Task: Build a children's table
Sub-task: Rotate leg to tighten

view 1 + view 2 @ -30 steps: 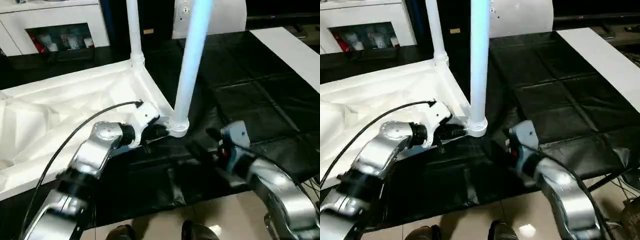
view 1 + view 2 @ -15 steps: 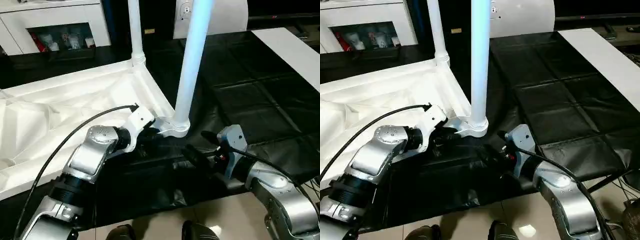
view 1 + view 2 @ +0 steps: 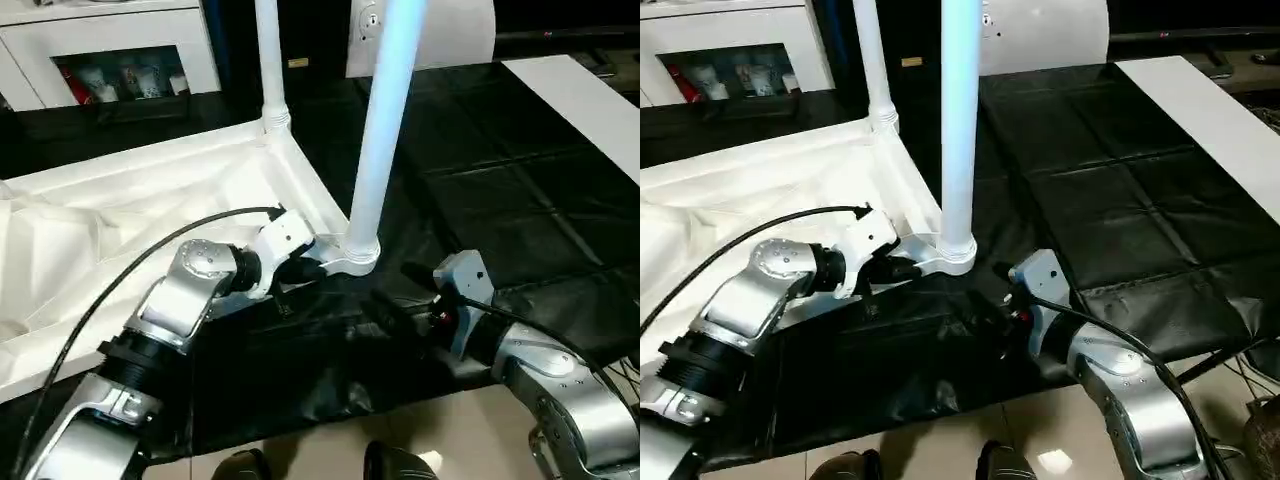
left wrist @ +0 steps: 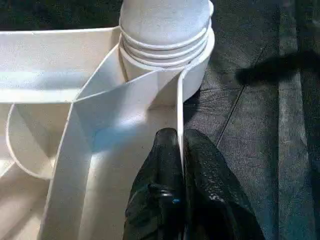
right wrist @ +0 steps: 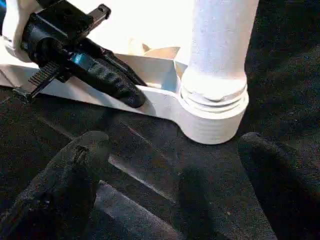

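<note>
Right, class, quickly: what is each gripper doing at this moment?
Left gripper: shut on the tabletop's rim, beside the near leg.
Right gripper: open, holding nothing, low over the black mat.

Smooth white moulded-plastic tabletop [image 3: 150, 210] and glossy white tube leg [image 3: 385, 120] rest on a matt, creased black plastic sheet [image 3: 500, 200].

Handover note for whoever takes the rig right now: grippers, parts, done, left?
Left gripper: jaws shut on the tabletop's thin side wall, beside the near corner socket.
Right gripper: jaws wide open, holding nothing, low over the black mat, facing that socket.
Tabletop lies underside up on the mat.
Done: two legs stand upright in sockets, the near leg and the far leg.
Left: the remaining legs, then turning the table upright.
</note>
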Available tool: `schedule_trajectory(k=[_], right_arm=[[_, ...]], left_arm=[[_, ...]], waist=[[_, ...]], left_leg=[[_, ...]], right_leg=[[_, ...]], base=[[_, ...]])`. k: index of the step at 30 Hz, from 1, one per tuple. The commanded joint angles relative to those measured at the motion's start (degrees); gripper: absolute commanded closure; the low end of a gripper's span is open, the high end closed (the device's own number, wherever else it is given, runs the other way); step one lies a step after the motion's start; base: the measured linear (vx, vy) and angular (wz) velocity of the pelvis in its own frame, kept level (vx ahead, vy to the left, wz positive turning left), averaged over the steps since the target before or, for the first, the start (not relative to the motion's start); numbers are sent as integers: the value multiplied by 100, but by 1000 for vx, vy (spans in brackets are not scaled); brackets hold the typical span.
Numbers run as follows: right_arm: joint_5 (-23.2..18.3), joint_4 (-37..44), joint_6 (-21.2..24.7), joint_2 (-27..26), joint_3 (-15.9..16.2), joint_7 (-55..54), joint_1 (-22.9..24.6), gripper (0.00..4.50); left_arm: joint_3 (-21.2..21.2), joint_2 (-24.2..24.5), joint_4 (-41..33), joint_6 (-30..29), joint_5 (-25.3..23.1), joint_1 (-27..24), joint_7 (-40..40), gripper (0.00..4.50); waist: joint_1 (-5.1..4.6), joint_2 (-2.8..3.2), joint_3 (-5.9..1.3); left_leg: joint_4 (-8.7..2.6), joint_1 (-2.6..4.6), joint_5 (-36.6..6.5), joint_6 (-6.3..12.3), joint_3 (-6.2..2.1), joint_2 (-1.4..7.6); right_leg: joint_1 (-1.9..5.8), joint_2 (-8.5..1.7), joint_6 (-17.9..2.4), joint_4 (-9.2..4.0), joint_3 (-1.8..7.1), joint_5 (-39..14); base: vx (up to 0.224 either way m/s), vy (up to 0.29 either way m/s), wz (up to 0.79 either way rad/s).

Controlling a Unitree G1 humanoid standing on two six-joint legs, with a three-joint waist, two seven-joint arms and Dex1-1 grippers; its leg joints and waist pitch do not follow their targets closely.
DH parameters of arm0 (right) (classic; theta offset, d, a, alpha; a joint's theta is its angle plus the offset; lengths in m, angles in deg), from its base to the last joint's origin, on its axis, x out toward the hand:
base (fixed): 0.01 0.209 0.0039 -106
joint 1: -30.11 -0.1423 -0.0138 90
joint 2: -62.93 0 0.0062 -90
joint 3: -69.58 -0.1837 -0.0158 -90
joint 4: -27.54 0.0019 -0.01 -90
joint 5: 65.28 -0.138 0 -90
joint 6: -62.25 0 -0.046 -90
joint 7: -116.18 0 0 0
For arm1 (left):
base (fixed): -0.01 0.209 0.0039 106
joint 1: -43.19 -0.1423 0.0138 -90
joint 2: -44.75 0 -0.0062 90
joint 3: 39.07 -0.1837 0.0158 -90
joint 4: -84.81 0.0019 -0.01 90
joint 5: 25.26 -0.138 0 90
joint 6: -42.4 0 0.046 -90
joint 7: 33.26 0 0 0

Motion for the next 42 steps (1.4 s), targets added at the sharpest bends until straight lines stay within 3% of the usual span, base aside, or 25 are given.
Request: schedule_trajectory(k=[1, 6, 10, 12, 21, 27, 30, 36, 39, 40, 42], right_arm=[[-104, 164, -4, 42, 17, 56, 18, 0], [-201, 193, 39, 82, 50, 163, 0, 0], [-203, 207, 46, 98, 67, 180, 15, 0], [-207, 213, 49, 106, 76, 182, 26, 0], [-210, 215, 37, 157, 97, 179, 48, 0], [-200, 215, 33, 164, 110, 178, 47, 0], [-192, 204, 15, 171, 130, 190, 40, 0], [-228, 192, -32, 261, 33, 263, -37, 0], [-284, 139, -89, 383, -47, 419, -114, 0], [-342, 99, -126, 546, -114, 619, -210, 0], [-443, 56, -123, 718, -172, 867, -310, 0]], left_arm=[[-193, 108, 150, -29, -120, -36, -132, 445], [-49, 21, 151, -318, 81, 15, -117, 445], [-51, 16, 159, -266, 91, 19, -151, 392], [3, -37, 181, -291, 111, 25, -63, 388], [27, -88, 301, -180, 220, 71, -85, 388], [26, -99, 414, -67, 218, 87, -152, 443], [-119, -48, 637, 167, 52, 105, -189, 443], [-475, 256, 772, 712, -274, 113, -438, 443], [-599, 405, 791, 1199, -321, 80, -793, 443], [-719, 581, 732, 1715, -343, 29, -1181, 443], [-754, 688, 664, 2089, -231, -23, -1565, 443]], waist=[[18, -19, -412], [16, -31, -403], [20, -30, -403], [29, -16, -410], [35, -10, -399], [36, -25, -417], [36, -34, -411], [37, -30, -400], [36, -25, -416], [42, -26, -409], [47, -21, -403]], left_leg=[[-327, 53, -1085, 403, -5, 108], [-323, 59, -1116, 418, 1, 113], [-320, 61, -1133, 400, 1, 104], [-320, 73, -1107, 402, -1, 117], [-332, 69, -1283, 342, -12, 110], [-317, 62, -1144, 391, -8, 107], [-315, 60, -1138, 428, -5, 104], [-339, 60, -1345, 317, -26, 111], [-325, 66, -1337, 320, -18, 104], [-325, 69, -1350, 322, -16, 106], [-328, 77, -1398, 310, -14, 114]], right_leg=[[378, -192, -1159, -293, 162, -1278], [377, -192, -1200, -298, 163, -1336], [373, -186, -1149, -305, 163, -1451], [366, -189, -1166, -300, 165, -1394], [363, -192, -1067, -327, 158, -1678], [374, -188, -1140, -302, 160, -1397], [374, -190, -1129, -308, 158, -1438], [367, -198, -954, -332, 161, -1838], [366, -198, -995, -323, 169, -1728], [363, -198, -1015, -320, 170, -1725], [362, -204, -1023, -316, 180, -1771]], base=[[0, 0, 0], [0, 0, 0], [0, 0, 0], [0, 0, 0], [0, 0, 0], [0, 0, 0], [0, 0, 0], [0, 0, 0], [0, 0, 0], [0, 0, 0], [0, 0, 0]])
